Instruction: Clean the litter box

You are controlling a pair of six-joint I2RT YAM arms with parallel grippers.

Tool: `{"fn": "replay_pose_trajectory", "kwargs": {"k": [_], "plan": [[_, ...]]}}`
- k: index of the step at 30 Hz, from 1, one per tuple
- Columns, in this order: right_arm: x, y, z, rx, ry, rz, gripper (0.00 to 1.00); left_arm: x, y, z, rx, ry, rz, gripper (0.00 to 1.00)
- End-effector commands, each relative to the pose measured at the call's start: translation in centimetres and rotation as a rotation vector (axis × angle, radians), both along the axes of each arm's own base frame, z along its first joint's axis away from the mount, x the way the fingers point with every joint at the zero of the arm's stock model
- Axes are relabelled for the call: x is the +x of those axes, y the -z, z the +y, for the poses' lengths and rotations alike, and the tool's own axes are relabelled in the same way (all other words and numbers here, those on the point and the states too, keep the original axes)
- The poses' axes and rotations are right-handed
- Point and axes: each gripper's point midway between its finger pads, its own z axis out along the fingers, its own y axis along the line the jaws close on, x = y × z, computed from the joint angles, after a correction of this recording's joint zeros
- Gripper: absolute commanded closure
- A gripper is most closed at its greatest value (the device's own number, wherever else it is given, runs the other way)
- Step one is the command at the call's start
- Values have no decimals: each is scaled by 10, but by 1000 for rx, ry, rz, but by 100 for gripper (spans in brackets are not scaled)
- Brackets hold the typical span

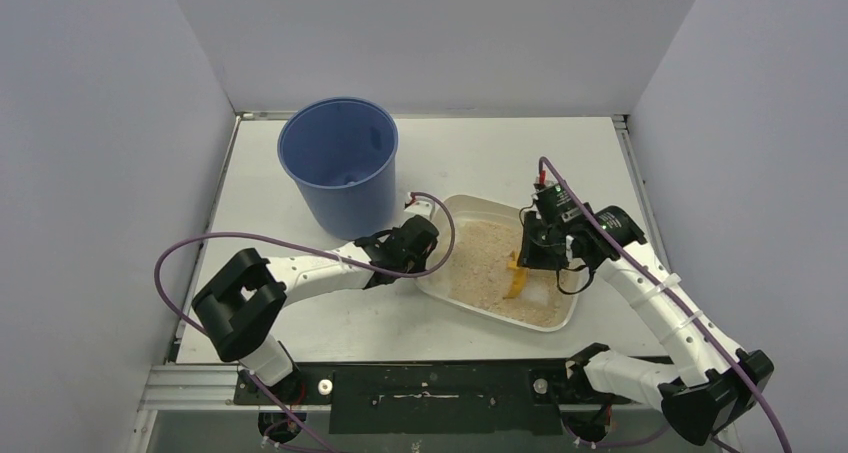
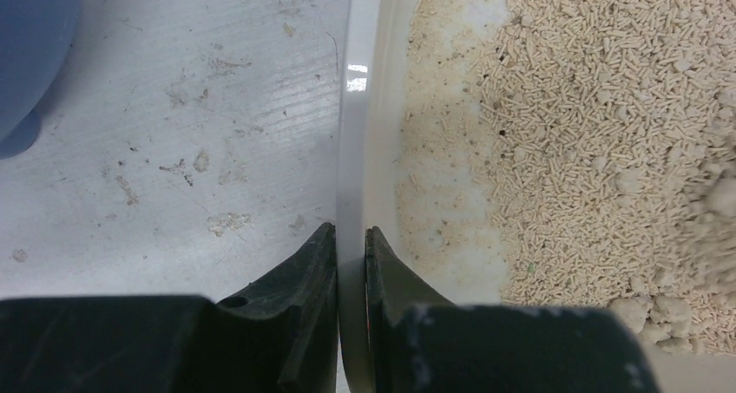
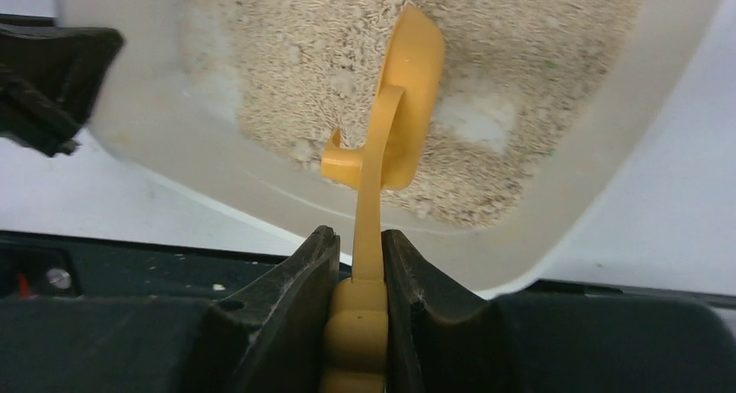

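The litter box [image 1: 485, 202] sits right of the counter's middle, towards the near edge and askew to it. Its bed of tan granules [image 1: 480, 258] is thin enough in places that bare white floor shows through. A few pale clumps [image 2: 638, 311] lie among the granules by the side the left arm holds.

The left pincer [image 2: 351, 237] is nearly closed, one finger outside the wall and one inside, pinching the tray's left rim [image 2: 354, 107]. The right pincer [image 3: 360, 241] is clamped tight on the handle of the yellow scoop [image 3: 408, 89], whose head points down into the granules near the tray's right side. The blue bucket [image 1: 340, 163] stands just beyond the tray, towards the far left corner of the counter [image 1: 500, 153].

This looks like the start of a scooping pass, with the tray steadied and the scoop set in the litter. The next move probably calls for the right arm to draw the scoop under a clump and lift it level. It would then carry it over the tray's rim and across to the bucket while the left arm keeps the tray from sliding.
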Motion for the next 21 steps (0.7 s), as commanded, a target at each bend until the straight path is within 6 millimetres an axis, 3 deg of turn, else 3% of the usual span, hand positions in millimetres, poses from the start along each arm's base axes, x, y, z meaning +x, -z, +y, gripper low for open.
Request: {"fn": "replay_pose_trajectory", "kwargs": {"k": [1, 6, 12, 21], "plan": [[25, -22, 54, 250, -54, -59, 100, 0, -23, -13, -68, 46, -49, 100], [39, -34, 63, 285, -55, -98, 100, 2, -32, -11, -79, 37, -70, 100], [47, -46, 34, 176, -9, -163, 100, 4, -47, -10, -93, 37, -105, 100], [17, -21, -5, 56, 14, -74, 100, 7, -63, -9, -101, 30, -139, 100]]}}
